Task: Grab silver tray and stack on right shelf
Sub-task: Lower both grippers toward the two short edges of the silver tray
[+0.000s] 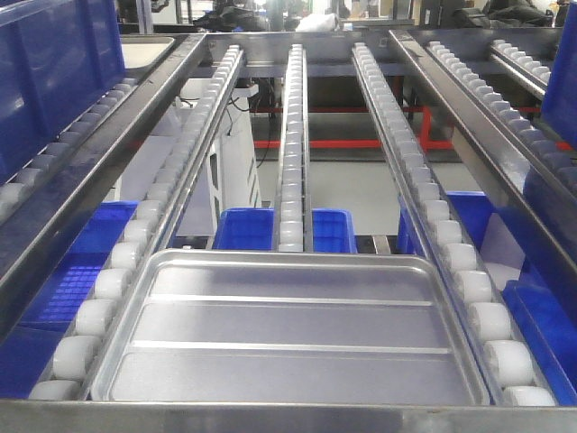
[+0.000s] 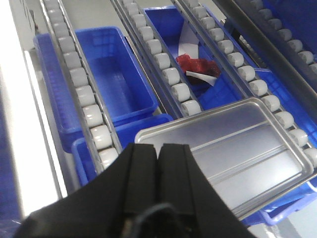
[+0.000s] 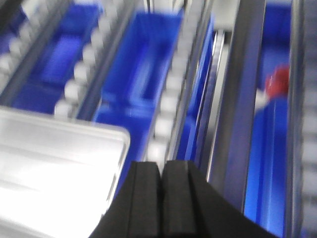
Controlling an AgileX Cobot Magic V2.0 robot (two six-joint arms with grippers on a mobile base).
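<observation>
Because its white rollers let loads run down to the flat steel lip, the right shelf (image 1: 297,417) holds things at its front edge. The silver tray (image 1: 288,329) lies flat across the rails at lower centre, butted against a similar lip, still to be moved to the right shelf. My left gripper (image 2: 159,158) and right gripper (image 3: 161,171) hang clear of the tray, fingers together, holding nothing.

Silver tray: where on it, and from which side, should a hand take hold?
Probably the far long rim of the silver tray, pinched from above with one finger inside and one outside. The tray lies flat between the roller rails, which hem its short ends, while the far rim spans open gaps between rails.
</observation>
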